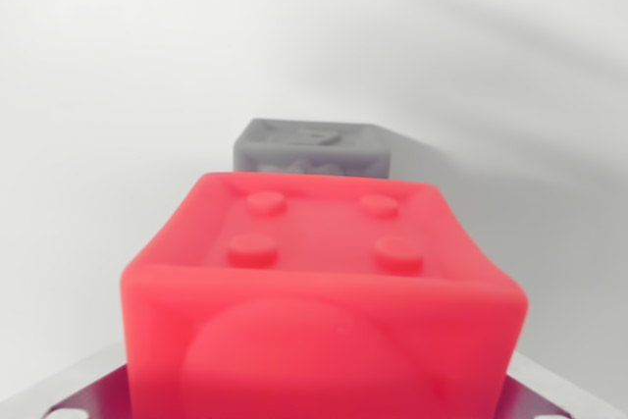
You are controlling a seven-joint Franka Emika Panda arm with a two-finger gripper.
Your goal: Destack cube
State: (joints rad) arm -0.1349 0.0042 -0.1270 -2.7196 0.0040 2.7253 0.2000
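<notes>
Red cube (319, 301) fills foreground: four studs on top, round bulge on near face. Grey cube (312, 149) behind. Fingers' state: cannot tell.

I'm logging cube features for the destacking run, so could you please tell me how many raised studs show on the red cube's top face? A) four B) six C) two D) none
A: the red cube shows four round studs on its recessed top face, arranged two by two, with the grey cube behind it.
</notes>
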